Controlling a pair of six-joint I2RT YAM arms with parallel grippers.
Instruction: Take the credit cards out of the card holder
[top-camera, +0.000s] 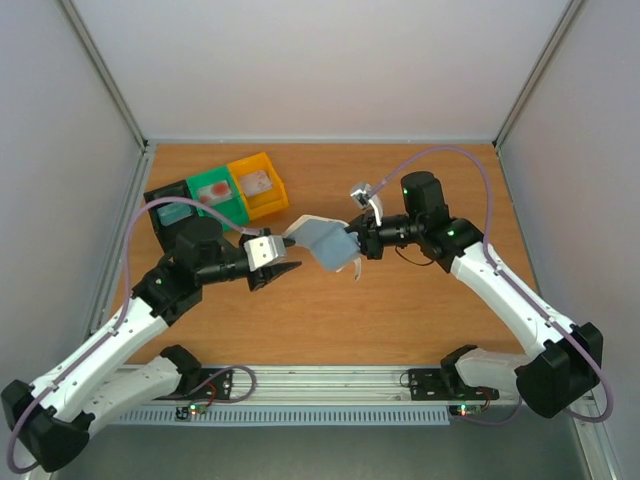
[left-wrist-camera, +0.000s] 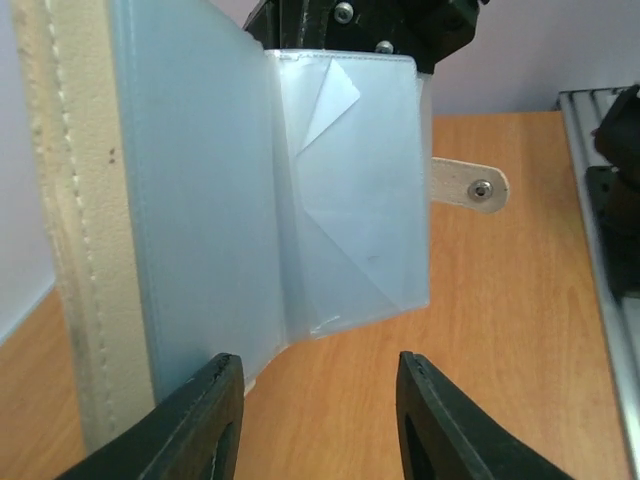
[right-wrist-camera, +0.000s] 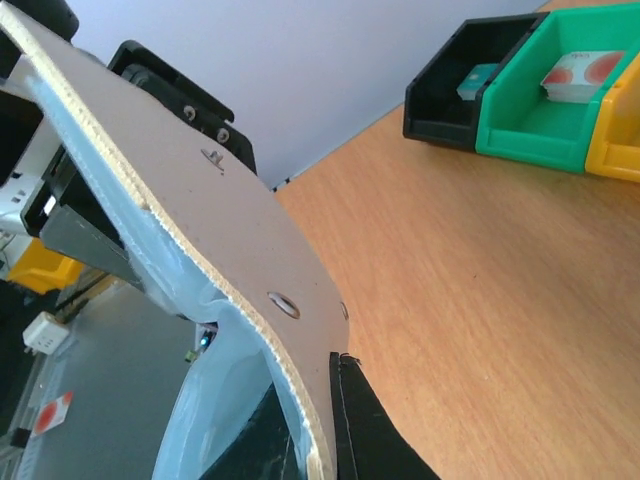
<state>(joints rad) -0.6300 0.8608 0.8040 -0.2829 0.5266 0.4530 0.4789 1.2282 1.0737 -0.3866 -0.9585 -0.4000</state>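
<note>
We see the right tool (top-camera: 358, 245) clamped on the card holder (left-wrist-camera: 340, 200), held spread above the bench (left-wrist-camera: 500, 350) just ahead of the left tool (left-wrist-camera: 318, 365), whose jaws stand apart, gripping nothing.

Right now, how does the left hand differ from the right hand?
The right hand is shut on the card holder at its edge; the left hand has its fingers apart, with bare table showing between them. The right hand holds the card holder clear of the table; the left hand grips nothing that I can see. Both meet at the card holder, over the middle of the table.
</note>
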